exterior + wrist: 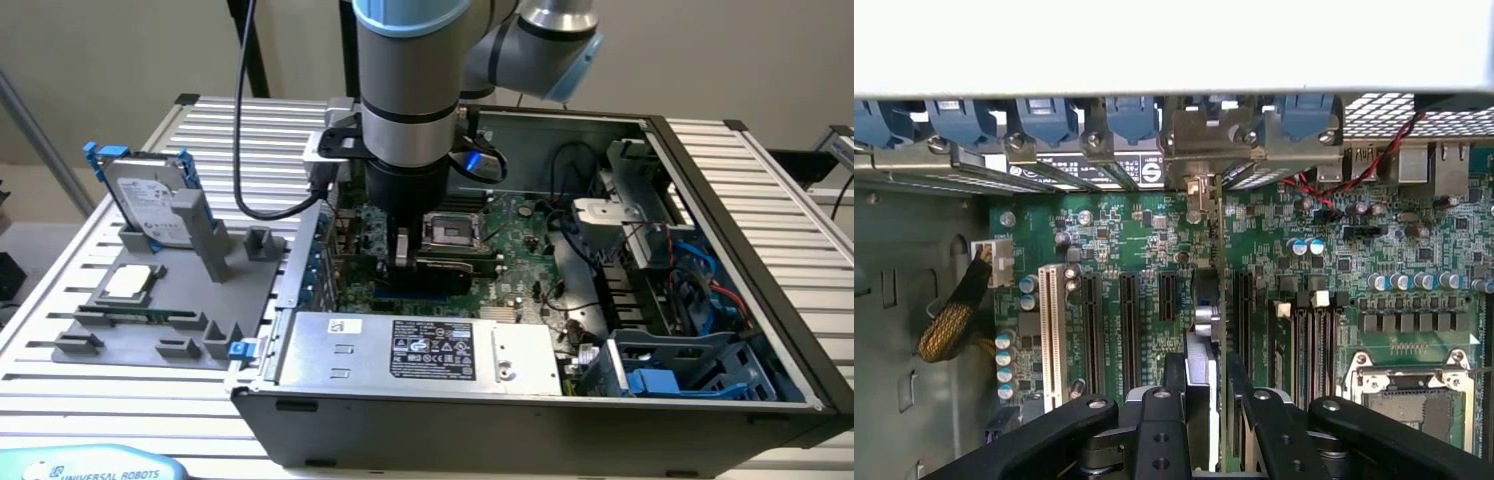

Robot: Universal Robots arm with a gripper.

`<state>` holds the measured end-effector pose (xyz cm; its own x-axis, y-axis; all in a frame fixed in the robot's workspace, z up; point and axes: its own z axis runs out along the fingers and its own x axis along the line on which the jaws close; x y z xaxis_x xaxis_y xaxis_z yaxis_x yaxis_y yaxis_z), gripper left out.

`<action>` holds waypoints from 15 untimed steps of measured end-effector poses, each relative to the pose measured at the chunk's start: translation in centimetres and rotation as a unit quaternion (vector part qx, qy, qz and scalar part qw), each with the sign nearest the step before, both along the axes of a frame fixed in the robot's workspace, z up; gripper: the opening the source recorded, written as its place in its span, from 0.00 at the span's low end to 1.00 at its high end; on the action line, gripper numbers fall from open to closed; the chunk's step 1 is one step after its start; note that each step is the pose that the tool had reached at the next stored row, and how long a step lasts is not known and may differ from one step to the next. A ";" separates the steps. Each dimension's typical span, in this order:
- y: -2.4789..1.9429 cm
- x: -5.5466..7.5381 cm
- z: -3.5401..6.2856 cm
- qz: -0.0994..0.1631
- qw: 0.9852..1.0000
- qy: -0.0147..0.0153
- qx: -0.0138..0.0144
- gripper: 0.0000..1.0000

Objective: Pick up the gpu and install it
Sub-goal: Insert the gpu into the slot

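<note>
wrist view: gpu [1202, 330] edge-on between fingers [1159, 430]

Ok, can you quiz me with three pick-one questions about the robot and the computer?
1. Where is the silver hard drive with blue side rails?
A. Inside the case
B. Standing in the grey holder outside the case
C. In the gripper

2. What colour is the big circuit board in the case?
A. Green
B. Red
C. White

3. What is the gripper doing?
A. Hanging open over the holder
B. Holding the square silver chip
C. Closed on the thin flat gpu card

Answers:
1 B: the silver hard drive stands in the grey holder, to the exterior view's left of the open dark computer case.
2 A: the big circuit board is green.
3 C: in the wrist view, the black gripper has the gpu card edge-on between its fingers, over the board's slots.
</note>
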<state>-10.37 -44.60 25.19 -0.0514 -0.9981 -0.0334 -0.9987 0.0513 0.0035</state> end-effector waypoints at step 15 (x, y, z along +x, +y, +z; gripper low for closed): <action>-0.01 0.2 0.07 0.000 1.000 0.004 -0.004 0.27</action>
